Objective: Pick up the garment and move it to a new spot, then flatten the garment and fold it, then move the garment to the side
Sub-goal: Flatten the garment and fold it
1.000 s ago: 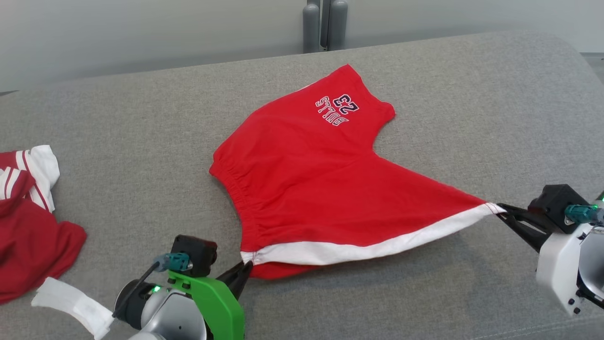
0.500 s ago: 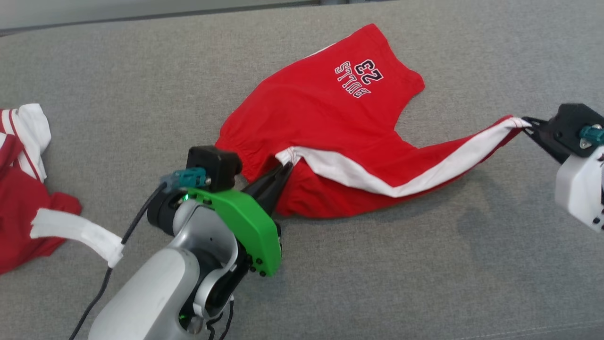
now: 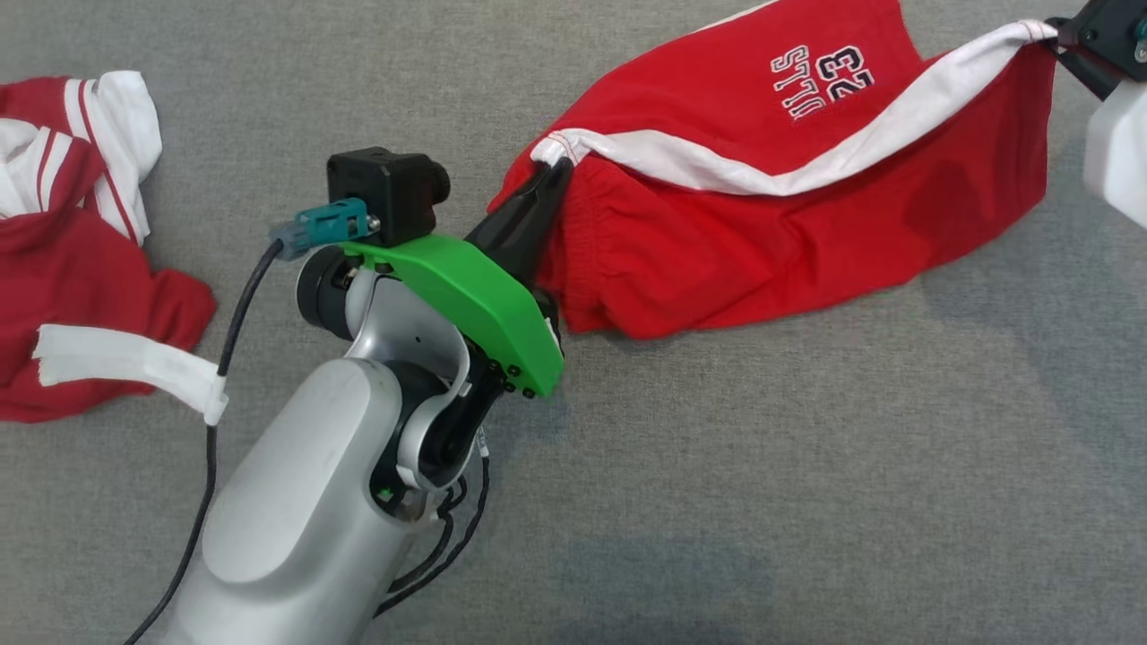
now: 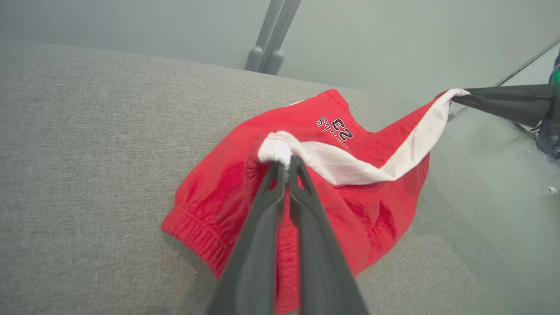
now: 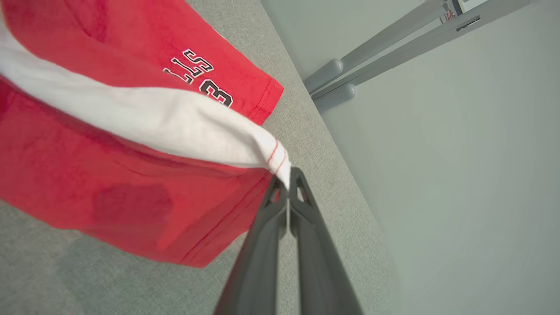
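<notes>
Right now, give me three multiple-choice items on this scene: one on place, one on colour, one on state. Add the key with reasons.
1. Place: in the head view, where does the other red-and-white garment lie relative to the red shorts?
A. left of them, apart
B. under them
C. right of them

2. Colour: the stripe stretched between the left end effector and the right end effector is
A. navy
B. white
C. green

3. State: the left end effector is
A. open
B. shut on nothing
C. shut on the stripe's end

Key:
1 A: bare grey surface separates them.
2 B: the band between the tips is white.
3 C: the left wrist view shows white cloth bunched between closed fingers.
</notes>
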You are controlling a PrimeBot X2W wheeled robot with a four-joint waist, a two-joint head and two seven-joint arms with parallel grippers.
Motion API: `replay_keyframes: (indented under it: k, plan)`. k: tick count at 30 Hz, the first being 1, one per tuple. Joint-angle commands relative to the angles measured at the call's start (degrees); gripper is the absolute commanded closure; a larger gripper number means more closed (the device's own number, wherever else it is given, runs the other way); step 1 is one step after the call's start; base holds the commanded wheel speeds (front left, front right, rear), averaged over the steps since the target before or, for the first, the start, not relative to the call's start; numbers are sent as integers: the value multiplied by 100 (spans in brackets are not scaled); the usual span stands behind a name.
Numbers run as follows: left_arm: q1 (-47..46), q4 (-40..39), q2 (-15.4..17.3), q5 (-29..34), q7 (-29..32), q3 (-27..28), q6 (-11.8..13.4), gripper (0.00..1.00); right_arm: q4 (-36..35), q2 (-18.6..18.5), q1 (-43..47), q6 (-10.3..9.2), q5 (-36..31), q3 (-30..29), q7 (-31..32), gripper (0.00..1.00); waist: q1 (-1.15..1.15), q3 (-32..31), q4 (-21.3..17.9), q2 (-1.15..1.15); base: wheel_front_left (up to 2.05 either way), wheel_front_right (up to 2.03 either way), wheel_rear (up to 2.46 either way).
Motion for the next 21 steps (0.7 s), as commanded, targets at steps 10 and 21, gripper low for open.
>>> replay_keyframes:
  k: [10, 21]
  plan:
    - [-532, 392, -256, -259, -181, 318, -1, 100, 713, 241, -1482, -10, 238, 877, -266, 100, 0, 464, 474, 0, 0, 0, 0]
    - [-969, 1045, -475, -458, -355, 416, -26, 100, 1101, 478, -1604, -10, 220, 898, -155, 100, 0, 690, 694, 0, 0, 0, 0]
